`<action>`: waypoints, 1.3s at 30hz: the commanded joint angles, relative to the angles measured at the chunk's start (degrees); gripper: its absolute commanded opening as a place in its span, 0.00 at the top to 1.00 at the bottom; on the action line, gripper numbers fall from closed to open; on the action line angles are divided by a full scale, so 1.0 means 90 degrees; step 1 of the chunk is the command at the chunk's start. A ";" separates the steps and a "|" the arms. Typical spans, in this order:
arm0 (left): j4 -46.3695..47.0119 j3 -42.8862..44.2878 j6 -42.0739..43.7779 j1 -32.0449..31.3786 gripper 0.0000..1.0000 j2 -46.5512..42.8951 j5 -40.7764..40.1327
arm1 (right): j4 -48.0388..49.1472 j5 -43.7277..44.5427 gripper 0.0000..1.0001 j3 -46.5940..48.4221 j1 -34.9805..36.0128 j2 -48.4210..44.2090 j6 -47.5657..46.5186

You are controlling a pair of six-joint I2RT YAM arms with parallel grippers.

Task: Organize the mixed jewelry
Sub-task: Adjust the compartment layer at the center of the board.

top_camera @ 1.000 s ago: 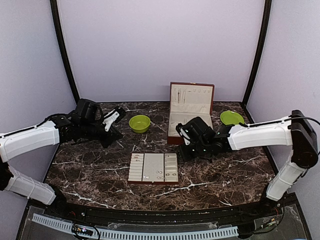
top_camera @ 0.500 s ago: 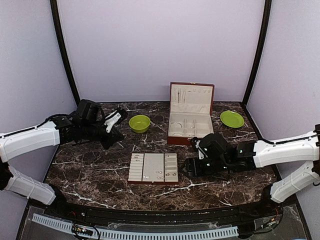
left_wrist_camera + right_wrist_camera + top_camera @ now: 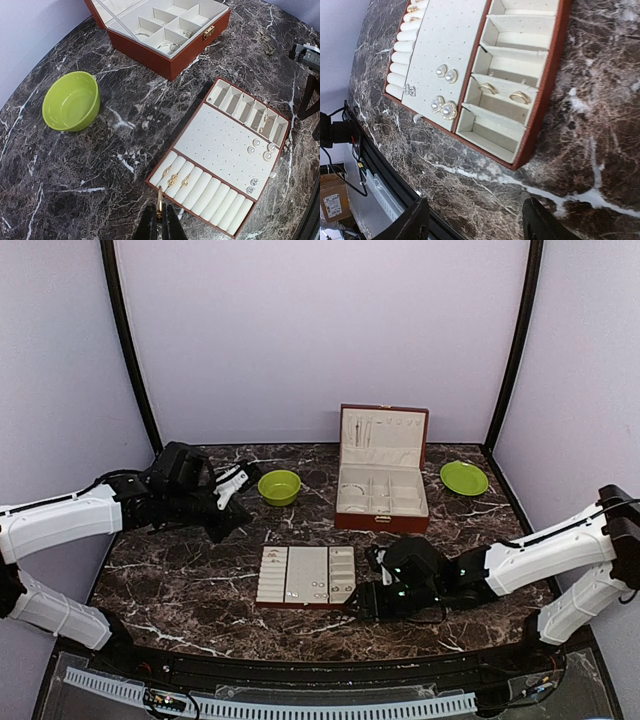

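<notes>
Left wrist view: left end effector (image 3: pixel 159 222) is clamped shut on a thin gold-toned ring (image 3: pixel 159 201). The ring stands on edge, its upper arc proud of the fingertips.
Why that grip: an edge-on pinch leaves the hoop's free edge clear to be pressed between two rolls, by my read.
Held ring vs tray: it hovers over the counter (image 3: pixel 75 170), just off the near rim of the tray (image 3: pixel 220 145) and in line with the ring rolls (image 3: pixel 210 197). Three seated rings (image 3: pixel 175 179) sit at the left end of those rolls.
Right end effector (image 3: pixel 475 212): jaws wide apart with nothing between them, low over bare counter just off the tray's corner.
Pieces nearest right: two gold rings (image 3: pixel 520 97) in one side compartment and pearl earrings (image 3: pixel 449 110) on the pin pad, all apart from its fingers.
Other: box (image 3: pixel 165 60) has its lid up with a few pieces in its cells. Bowl (image 3: pixel 70 101) looks empty.
Step, my guess: seat the held ring in a free roll.
</notes>
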 commanded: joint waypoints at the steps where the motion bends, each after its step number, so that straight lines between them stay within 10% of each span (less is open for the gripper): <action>1: 0.0030 -0.0059 0.0124 -0.0069 1.00 0.0027 -0.0100 | 0.0650 -0.0279 0.37 0.0373 0.0177 0.0438 0.0027; 39: 0.0011 -0.0088 0.0151 -0.0250 1.00 0.0051 -0.0259 | 0.0483 0.0268 0.39 0.1500 -0.1369 0.1858 -0.1108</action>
